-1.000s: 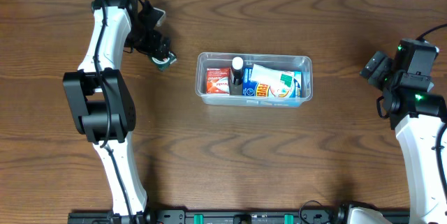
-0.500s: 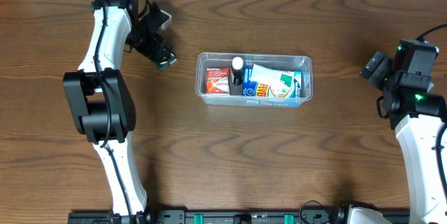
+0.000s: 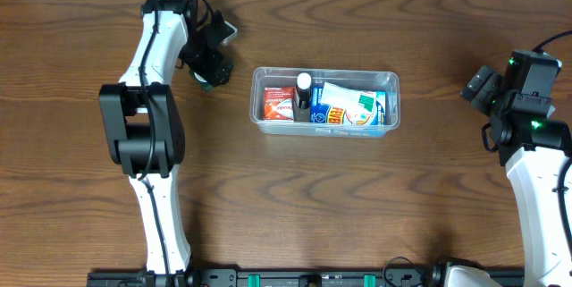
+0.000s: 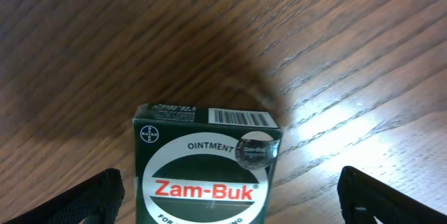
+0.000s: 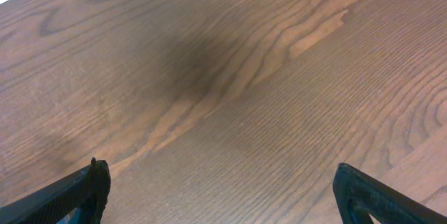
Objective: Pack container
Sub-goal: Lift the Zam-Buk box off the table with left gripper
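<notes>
The clear plastic container (image 3: 327, 131) stands mid-table and holds a red box (image 3: 278, 104), a white-capped bottle (image 3: 304, 84) and a blue and white packet (image 3: 353, 106). A dark green Zam-Buk ointment box (image 4: 206, 168) lies on the wood left of the container; the overhead view shows only a sliver of it (image 3: 208, 84) under the left arm. My left gripper (image 4: 223, 203) is open, its fingers on either side of the box with gaps on both sides. My right gripper (image 5: 220, 196) is open and empty over bare wood at the far right.
The table is dark brown wood (image 3: 375, 198). The left arm reaches from the front left edge up to the back left, the right arm (image 3: 527, 99) stands at the right edge.
The left arm has swung to the right, towards the container, and its wrist has turned. The green box stays in about the same spot. The right arm has not moved.
</notes>
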Robot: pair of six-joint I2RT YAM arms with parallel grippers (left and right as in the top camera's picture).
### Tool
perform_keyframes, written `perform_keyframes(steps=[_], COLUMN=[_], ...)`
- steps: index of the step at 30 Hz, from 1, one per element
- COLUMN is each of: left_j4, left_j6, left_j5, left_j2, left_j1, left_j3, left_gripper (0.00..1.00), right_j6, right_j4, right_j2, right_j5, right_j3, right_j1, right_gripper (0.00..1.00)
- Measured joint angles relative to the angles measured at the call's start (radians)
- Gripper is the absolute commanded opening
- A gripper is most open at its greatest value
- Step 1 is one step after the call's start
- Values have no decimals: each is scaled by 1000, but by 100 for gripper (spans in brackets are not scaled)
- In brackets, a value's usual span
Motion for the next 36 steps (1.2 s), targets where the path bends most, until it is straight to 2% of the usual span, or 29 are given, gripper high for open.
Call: perform_keyframes(steps=[10,34,36], left_j4=[29,67,69], left_j6=[7,7,5], left_j5=[-51,-56,-58], left_j2=[19,19,19], left_j1=[3,15,16], left_j3=[0,-49,-49], left_gripper=[98,99,92], right_j6=[0,0,0], right_j4=[0,0,0], right_j2=[0,0,0], right_j5=[0,0,0], right_j3=[0,0,0], right_j1=[0,0,0], right_gripper=[99,99,99])
